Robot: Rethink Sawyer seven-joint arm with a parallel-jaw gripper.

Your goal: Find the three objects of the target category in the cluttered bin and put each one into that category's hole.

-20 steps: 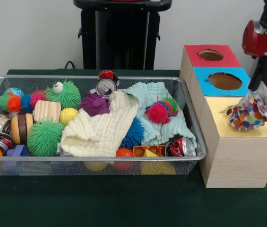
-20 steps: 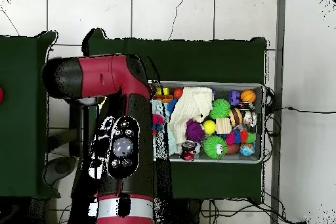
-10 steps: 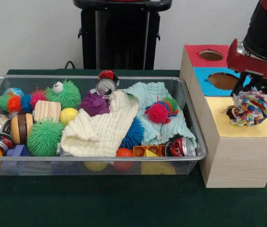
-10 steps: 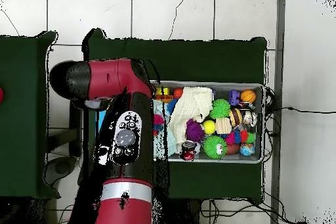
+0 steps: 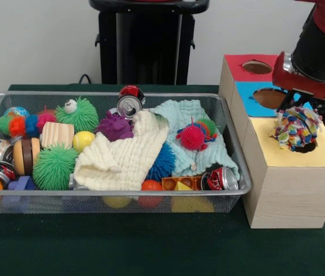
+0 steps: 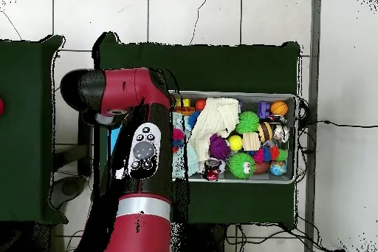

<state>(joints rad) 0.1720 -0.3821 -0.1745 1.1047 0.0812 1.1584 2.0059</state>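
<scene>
The silver wire bin [image 5: 110, 94] lies left of the boxes, full of toys; it also shows in the overhead view [image 6: 296, 138]. One white wad with coloured spots [image 5: 297, 127] hangs under my arm, right over the round hole [image 5: 307, 148] in the yellow top [image 5: 274, 156] of the pale wooden box. The wad's underside is at the hole's rim. My gripper [image 5: 301, 115] is shut on the wad, its tips hidden in the wad. No other spotted wad shows in the bin. In the overhead view my arm [image 6: 140, 153] covers the boxes and the gripper.
Behind the yellow top are the blue-topped cut-out [image 5: 271, 98] and the red-topped cut-out [image 5: 257, 66]. The bin holds a cream cloth [image 5: 125, 155], a pale green cloth [image 5: 188, 121], spiky balls [image 5: 54, 167] and crushed cans [image 5: 129, 105]. The black pedestal [image 5: 148, 40] stands behind.
My arm has carried the wad left and down from the box's right edge to right over the yellow top's hole. Nothing in the bin has moved.
</scene>
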